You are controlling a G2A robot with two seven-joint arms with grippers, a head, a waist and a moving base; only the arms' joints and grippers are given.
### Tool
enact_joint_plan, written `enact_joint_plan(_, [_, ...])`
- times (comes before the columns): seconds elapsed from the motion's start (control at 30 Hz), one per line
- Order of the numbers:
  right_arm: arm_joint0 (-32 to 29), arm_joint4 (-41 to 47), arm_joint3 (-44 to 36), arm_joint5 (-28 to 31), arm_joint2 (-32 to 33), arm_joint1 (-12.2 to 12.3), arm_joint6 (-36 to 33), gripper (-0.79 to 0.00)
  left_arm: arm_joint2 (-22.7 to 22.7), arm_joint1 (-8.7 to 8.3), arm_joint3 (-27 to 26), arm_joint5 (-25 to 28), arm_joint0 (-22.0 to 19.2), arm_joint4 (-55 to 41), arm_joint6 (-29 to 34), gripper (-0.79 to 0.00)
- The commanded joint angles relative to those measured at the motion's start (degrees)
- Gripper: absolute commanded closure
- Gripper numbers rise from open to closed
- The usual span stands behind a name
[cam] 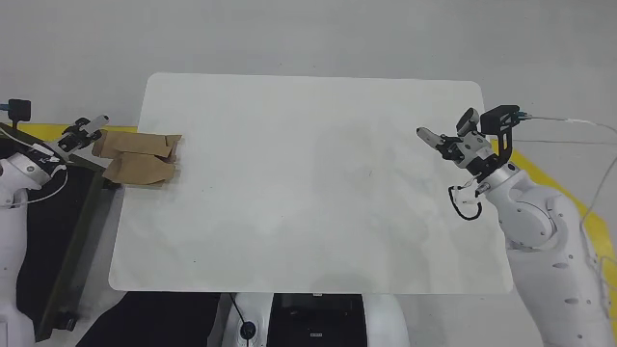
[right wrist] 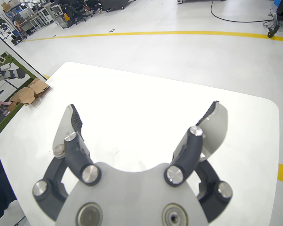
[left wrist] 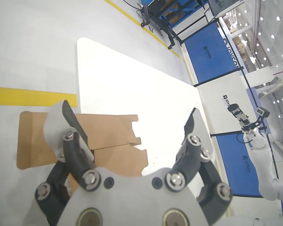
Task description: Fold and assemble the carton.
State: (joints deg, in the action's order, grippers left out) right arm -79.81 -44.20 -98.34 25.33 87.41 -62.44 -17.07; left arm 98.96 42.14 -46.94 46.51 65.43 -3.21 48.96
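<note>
The flattened carton (cam: 142,157) lies across the counter's (cam: 318,202) left edge, partly overhanging, with bare surface stretching away beyond it. The left gripper (left wrist: 129,111) hovers by its outer end, fingers spread. That wrist view shows the notched flaps. The right gripper (right wrist: 143,104) hangs at the right edge, fingers apart.

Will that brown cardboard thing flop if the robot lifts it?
Probably a bit: the carton lies flattened with creased flaps, which may swing. It looks like thin cardboard, so likely light. It overhangs the table edge, so a nudge might tip it off.
</note>
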Motion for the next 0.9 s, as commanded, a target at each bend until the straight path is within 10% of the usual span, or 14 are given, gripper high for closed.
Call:
enact_joint_plan(0.0, [0.0,0.0,0.0,0.0,0.0,0.0,0.0,-0.785,0.0,0.0,0.0,0.0,0.0,0.0,0.0,-0.785])
enact_joint_plan(0.4, [0.0,0.0,0.0,0.0,0.0,0.0,0.0,-0.785,0.0,0.0,0.0,0.0,0.0,0.0,0.0,-0.785])
enact_joint_plan(0.87, [0.0,0.0,0.0,0.0,0.0,0.0,0.0,-0.785,3.06,-1.81,10.24,-13.78,-5.29,3.13,-3.96,-0.785])
